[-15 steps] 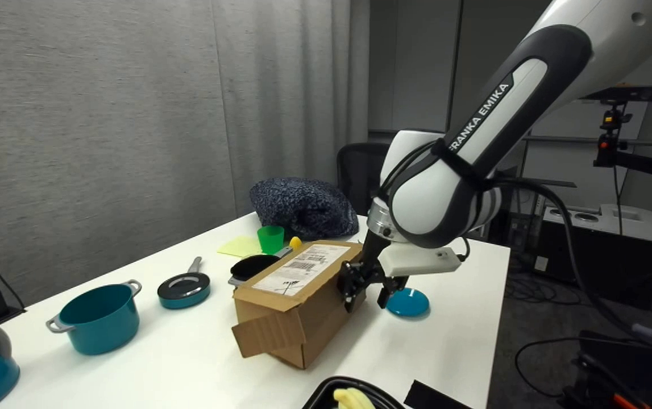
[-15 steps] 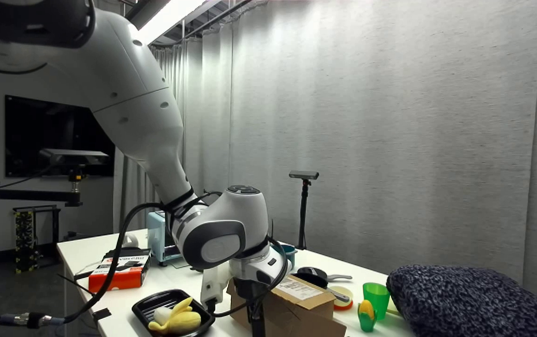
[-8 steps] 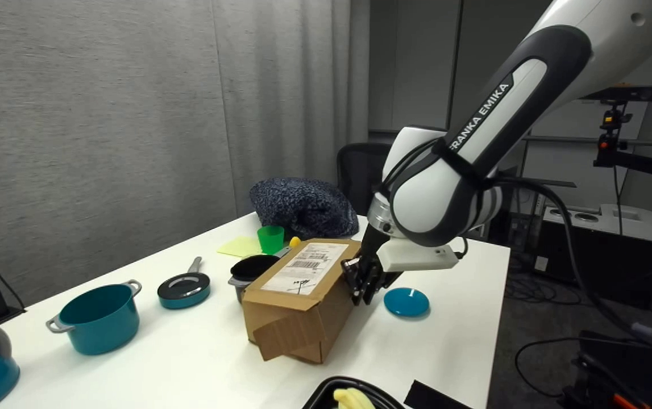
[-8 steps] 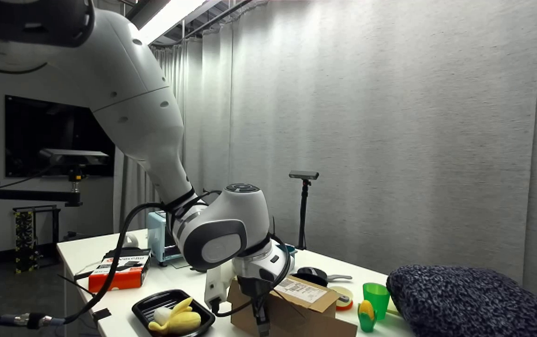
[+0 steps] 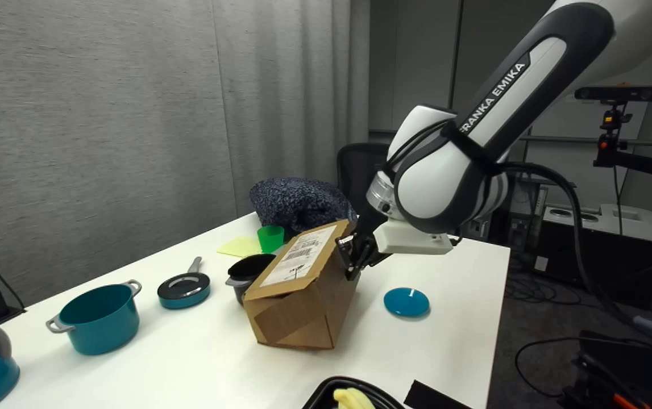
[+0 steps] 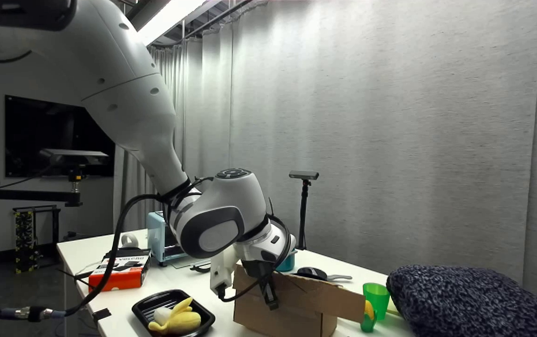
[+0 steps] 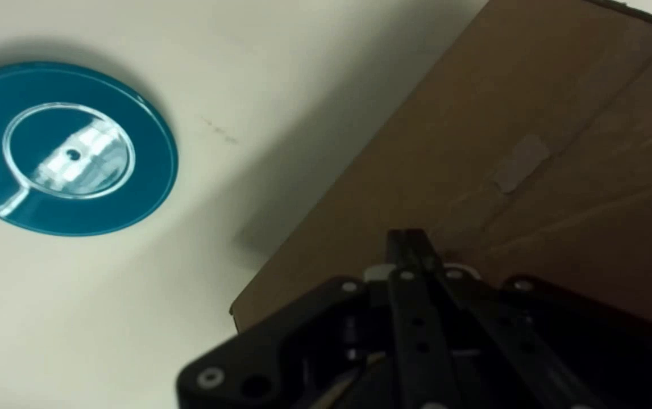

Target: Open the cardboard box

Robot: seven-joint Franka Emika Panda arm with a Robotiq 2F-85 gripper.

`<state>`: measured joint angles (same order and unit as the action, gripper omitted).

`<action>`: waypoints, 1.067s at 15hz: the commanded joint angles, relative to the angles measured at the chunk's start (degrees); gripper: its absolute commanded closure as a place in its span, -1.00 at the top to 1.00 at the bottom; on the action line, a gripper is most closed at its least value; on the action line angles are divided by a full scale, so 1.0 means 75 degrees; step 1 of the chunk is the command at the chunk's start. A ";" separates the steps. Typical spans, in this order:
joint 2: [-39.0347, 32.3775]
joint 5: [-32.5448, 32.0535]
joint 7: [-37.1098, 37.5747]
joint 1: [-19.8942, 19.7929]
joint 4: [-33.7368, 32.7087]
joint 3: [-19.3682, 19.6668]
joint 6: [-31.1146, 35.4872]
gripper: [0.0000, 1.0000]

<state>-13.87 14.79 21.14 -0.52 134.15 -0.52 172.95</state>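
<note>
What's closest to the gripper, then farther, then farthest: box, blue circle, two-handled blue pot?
In an exterior view:
1. Cardboard box, right at the gripper.
2. Blue circle, right of the box.
3. Two-handled blue pot, far left.

Cardboard box (image 5: 326, 301), brown; its label (image 5: 302, 255), white with dark print and bars. Gripper (image 7: 408, 236), black. Pot (image 5: 103, 325), teal and grey. Pan (image 5: 183, 292), teal, black and grey. Disc (image 5: 406, 304), teal blue. Cup (image 6: 377, 302), green. Corn (image 6: 368, 320), yellow over green. Tray (image 6: 203, 310), black. Banana (image 6: 179, 322), yellow and white. Carton (image 6: 118, 280), red-orange, white and black. Cushion (image 6: 474, 302), dark navy, mottled grey. Curtain (image 5: 149, 113), grey. Table (image 5: 445, 346), white.
</note>
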 commanded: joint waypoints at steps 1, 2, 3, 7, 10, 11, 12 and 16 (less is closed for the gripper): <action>0.0472 0.0163 -0.0324 0.0019 0.0234 -0.0123 0.0196 -1.00; 0.0569 0.0179 -0.0431 -0.0020 0.0241 -0.0179 0.0012 -1.00; 0.0649 0.0167 -0.0549 -0.0178 0.0233 -0.0350 -0.0197 -1.00; 0.0888 0.0411 -0.1340 -0.0397 0.0011 -0.0661 -0.1614 -1.00; 0.0985 0.0600 -0.1657 -0.0274 -0.0089 -0.0415 -0.2148 -1.00; 0.1007 0.0714 -0.1692 -0.0269 -0.0075 -0.0380 -0.1985 -1.00; 0.1025 0.0642 -0.1502 -0.0229 0.0009 -0.0293 -0.1574 -1.00; 0.0733 -0.0065 -0.0726 0.0028 0.0224 0.0017 0.0269 -1.00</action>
<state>-7.59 17.37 12.15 -1.99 134.27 -2.43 166.61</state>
